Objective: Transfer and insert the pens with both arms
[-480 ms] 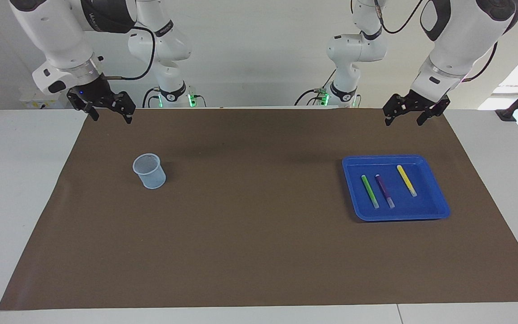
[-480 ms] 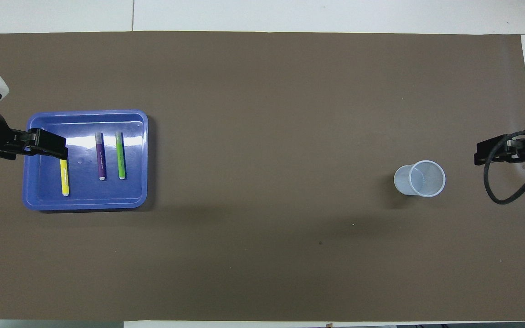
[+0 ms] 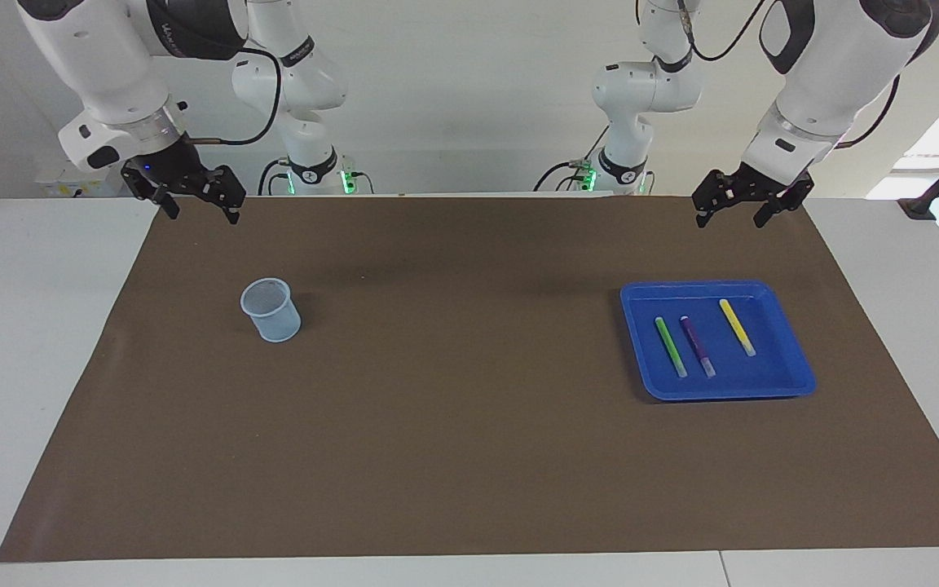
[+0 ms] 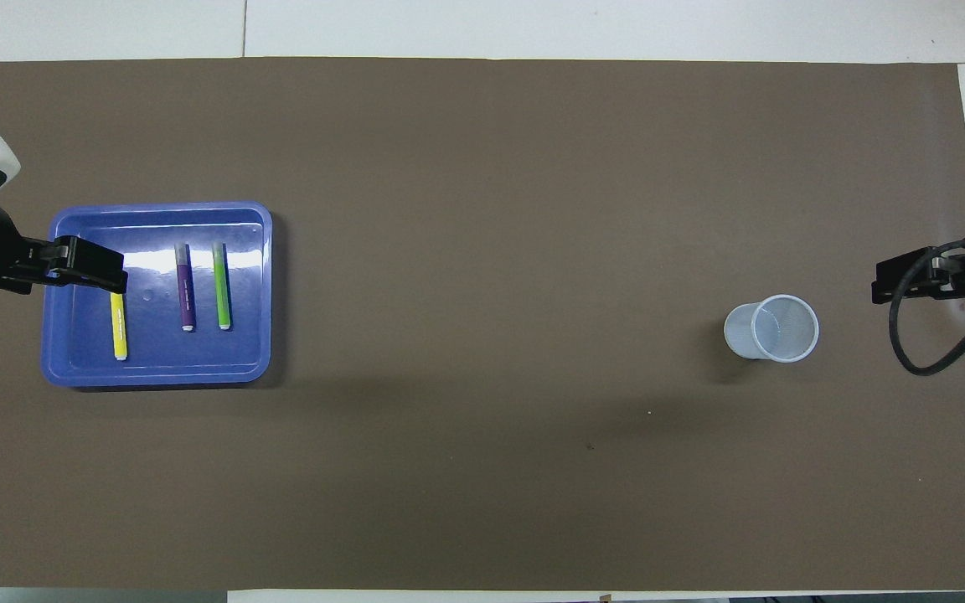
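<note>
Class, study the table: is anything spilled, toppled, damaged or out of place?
Nothing stands out. The green pen, purple pen and yellow pen lie side by side in the blue tray; the mesh cup stands upright. The left gripper and right gripper hang open, holding nothing.

Light: bright, even, from above.
Shadows: soft, beside the cup [image 3: 271, 309].
Glare: white patch on the tray [image 4: 147, 219].
Focus: sharp.

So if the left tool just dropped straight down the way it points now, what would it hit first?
Probably the brown mat at its edge nearest the robots. The left tool, open, hangs short of the blue tray and pens, though depth is uncertain.
</note>
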{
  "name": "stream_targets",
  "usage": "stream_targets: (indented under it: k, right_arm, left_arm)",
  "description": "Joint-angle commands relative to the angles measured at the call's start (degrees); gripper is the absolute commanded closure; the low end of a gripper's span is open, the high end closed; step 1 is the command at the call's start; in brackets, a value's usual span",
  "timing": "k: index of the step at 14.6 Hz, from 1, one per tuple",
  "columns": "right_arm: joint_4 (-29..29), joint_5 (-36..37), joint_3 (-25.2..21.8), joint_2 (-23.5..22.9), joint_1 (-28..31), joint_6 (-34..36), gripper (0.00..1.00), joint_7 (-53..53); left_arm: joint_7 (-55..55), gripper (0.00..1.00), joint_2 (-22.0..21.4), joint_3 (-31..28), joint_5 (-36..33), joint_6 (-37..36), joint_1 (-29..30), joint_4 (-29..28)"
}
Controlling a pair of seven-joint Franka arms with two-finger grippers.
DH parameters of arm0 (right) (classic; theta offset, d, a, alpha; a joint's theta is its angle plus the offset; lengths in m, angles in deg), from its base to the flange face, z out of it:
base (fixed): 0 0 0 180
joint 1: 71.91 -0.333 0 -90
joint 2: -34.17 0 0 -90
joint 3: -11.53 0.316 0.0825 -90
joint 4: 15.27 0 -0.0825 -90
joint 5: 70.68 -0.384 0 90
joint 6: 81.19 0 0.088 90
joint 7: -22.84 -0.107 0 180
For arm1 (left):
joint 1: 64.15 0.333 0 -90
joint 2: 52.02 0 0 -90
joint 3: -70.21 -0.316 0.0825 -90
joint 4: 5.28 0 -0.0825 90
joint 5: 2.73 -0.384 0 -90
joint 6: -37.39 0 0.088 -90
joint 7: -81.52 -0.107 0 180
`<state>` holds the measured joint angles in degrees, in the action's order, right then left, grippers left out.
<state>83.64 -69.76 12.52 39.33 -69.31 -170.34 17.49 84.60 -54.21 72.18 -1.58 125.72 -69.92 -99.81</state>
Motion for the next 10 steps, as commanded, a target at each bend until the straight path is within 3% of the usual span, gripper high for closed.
stream_targets:
  k: [1, 10]
  right_arm:
    - [-0.8, -0.9, 0.2, -0.4, 0.4, 0.3, 0.00, 1.5]
    - [-0.8, -0.9, 0.2, -0.4, 0.4, 0.2, 0.00, 1.5]
  left_arm:
    - [0.9, 0.00, 0.3, -0.2, 0.3, 0.5, -0.4, 0.3]
    - [0.3, 0.00, -0.3, -0.2, 0.3, 0.6, -0.3, -0.7]
